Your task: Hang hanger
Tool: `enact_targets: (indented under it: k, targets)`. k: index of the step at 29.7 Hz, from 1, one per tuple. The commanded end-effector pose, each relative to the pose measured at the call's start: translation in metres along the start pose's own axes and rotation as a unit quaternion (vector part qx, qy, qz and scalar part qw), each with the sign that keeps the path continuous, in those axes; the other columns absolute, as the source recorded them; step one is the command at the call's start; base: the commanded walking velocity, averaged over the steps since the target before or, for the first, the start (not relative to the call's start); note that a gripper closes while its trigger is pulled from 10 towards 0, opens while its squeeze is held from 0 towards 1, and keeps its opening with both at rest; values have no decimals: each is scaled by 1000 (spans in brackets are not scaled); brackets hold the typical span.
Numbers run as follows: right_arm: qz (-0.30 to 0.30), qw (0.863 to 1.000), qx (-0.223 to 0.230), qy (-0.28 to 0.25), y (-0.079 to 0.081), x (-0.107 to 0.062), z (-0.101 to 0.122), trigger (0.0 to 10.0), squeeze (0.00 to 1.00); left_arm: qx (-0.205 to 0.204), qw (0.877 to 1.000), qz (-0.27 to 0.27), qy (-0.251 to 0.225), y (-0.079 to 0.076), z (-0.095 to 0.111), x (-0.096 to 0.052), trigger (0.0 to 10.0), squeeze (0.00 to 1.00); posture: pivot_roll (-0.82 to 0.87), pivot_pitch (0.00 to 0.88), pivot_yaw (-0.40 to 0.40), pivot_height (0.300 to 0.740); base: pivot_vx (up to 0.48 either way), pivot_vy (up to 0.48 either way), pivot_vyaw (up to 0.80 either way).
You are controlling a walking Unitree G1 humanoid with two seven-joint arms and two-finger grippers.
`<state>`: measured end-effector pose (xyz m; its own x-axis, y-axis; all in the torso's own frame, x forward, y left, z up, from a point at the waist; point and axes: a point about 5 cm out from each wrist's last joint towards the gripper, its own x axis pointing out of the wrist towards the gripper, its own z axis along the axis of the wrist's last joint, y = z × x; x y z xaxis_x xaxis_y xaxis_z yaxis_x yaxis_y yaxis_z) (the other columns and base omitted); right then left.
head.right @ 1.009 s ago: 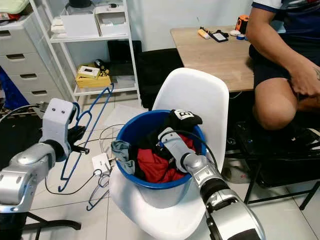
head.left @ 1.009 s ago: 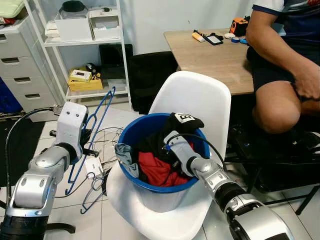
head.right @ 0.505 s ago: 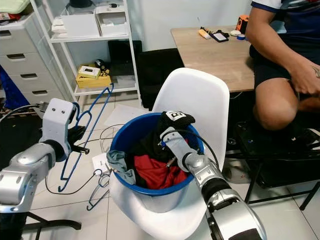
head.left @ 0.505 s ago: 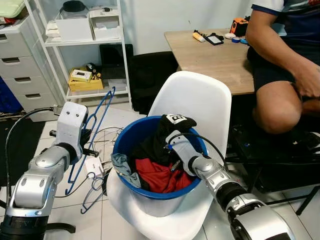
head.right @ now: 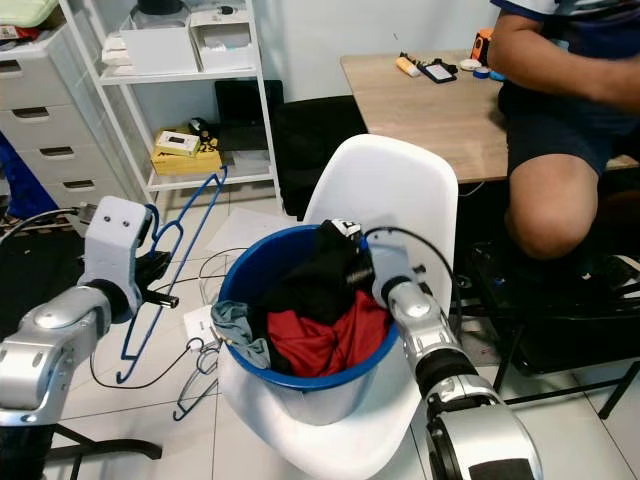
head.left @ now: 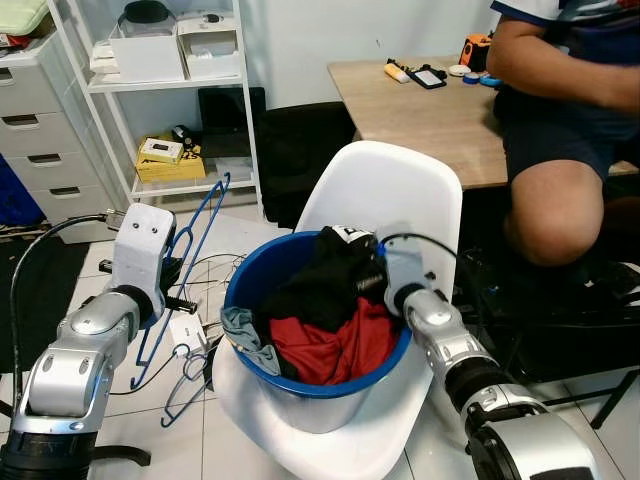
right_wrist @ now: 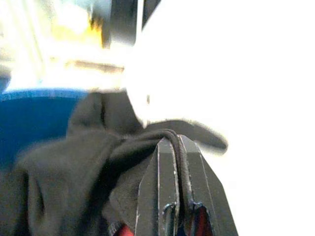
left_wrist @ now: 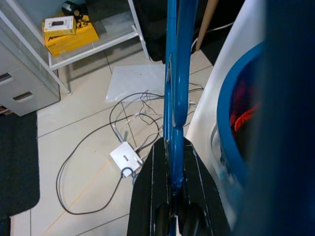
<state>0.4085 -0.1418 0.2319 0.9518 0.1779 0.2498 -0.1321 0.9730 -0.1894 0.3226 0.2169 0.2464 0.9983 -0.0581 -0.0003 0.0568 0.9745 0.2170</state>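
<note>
At the far left stands a grey drawer unit [head.left: 38,120], and just right of it a white shelf rack [head.left: 160,90] with white boxes up top and a yellow box [head.left: 168,160] on its low shelf. My left gripper [left_wrist: 172,162] is raised at the left of the scene, its fingers pressed together on the blue hanger [head.left: 185,275], which runs up and away from my wrist and leans toward the rack. On the tiled floor below it lie a white power adapter [left_wrist: 125,156] with loose cables and a second hanger [head.left: 190,385] of thin wire.

In the middle a white chair [head.left: 385,200] carries a blue bucket [head.left: 250,275] on its seat, filled with clothes: a red garment [head.left: 330,350] near me, a grey one [head.left: 245,330] hanging over the left rim, a black garment [head.left: 325,285] piled highest. My right gripper [right_wrist: 177,157] sits at the bucket's far right edge, fingers clamped narrow on a fold of that black garment.

Farther right is a wooden table [head.left: 430,120] with small items at its far end, and a seated person [head.left: 560,150] at the right edge, one bare knee toward the chair.
</note>
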Motion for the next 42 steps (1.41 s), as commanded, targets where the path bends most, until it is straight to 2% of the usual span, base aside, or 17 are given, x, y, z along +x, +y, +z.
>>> enact_targets:
  k: [1,5,6,12,14,18,22,24,26,29,34,36,37,38,40,41,42]
  targets:
    - [-50,979,12,-199,-16,9,87,10000,0,-9,1000,-1,3,-5,-6,1,10000,0,127,269,32,740,0,0,0]
    - [-25,949,3,-315,-4,7,154,10000,0,-18,1000,-5,-1,-11,-7,3,10000,0,101,251,19,740,0,0,0]
    - [-25,949,3,-315,-4,7,154,10000,0,-18,1000,-5,-1,-11,-7,3,10000,0,101,251,19,740,0,0,0]
    - [43,892,-2,-449,21,-6,233,10000,0,-42,999,-7,-8,-23,-11,7,10000,0,39,222,-12,740,0,0,0]
    - [43,892,-2,-449,21,-6,233,10000,0,-42,999,-7,-8,-23,-11,7,10000,0,39,222,-12,740,0,0,0]
    - [42,861,-14,-506,25,-13,271,10000,0,-57,998,-5,-11,-29,-15,10,10000,0,1,193,-30,740,0,0,0]
    - [37,853,-17,-521,25,-16,281,10000,0,-60,998,-4,-12,-30,-16,11,10000,0,1,193,-30,740,0,0,0]
    - [16,826,-27,-563,24,-23,315,10000,0,-67,998,-2,-17,-32,-17,16,10000,0,-33,147,-26,740,0,0,0]
    - [1,810,-26,-585,23,-28,337,10000,0,-70,997,0,-22,-32,-16,19,10000,0,-36,134,-28,740,0,0,0]
    - [-4,806,-19,-592,22,-30,346,10000,0,-71,997,1,-25,-32,-15,21,10000,0,-36,134,-28,740,0,0,0]
    - [-24,806,3,-592,16,-30,354,10000,0,-72,997,5,-32,-31,-12,23,10000,0,-36,126,-37,740,0,0,0]
    - [38,841,9,-540,43,-15,315,10000,0,-72,997,10,-29,-29,-15,20,10000,0,-23,139,-38,740,0,0,0]
    - [84,867,9,-491,64,-6,283,10000,0,-71,997,10,-27,-29,-17,18,10000,0,-18,149,-38,740,0,0,0]
    - [84,867,9,-491,64,-6,283,10000,0,-71,997,10,-27,-29,-17,18,10000,0,-18,149,-38,740,0,0,0]
    - [170,912,3,-372,104,7,216,10000,0,-68,997,9,-24,-29,-20,16,10000,0,-12,157,-37,740,0,0,0]
    - [170,912,3,-372,104,7,216,10000,0,-68,997,9,-24,-29,-20,16,10000,0,-12,157,-37,740,0,0,0]
    - [206,924,4,-321,119,9,190,10000,0,-67,997,8,-24,-29,-20,16,10000,0,-11,159,-38,740,0,0,0]
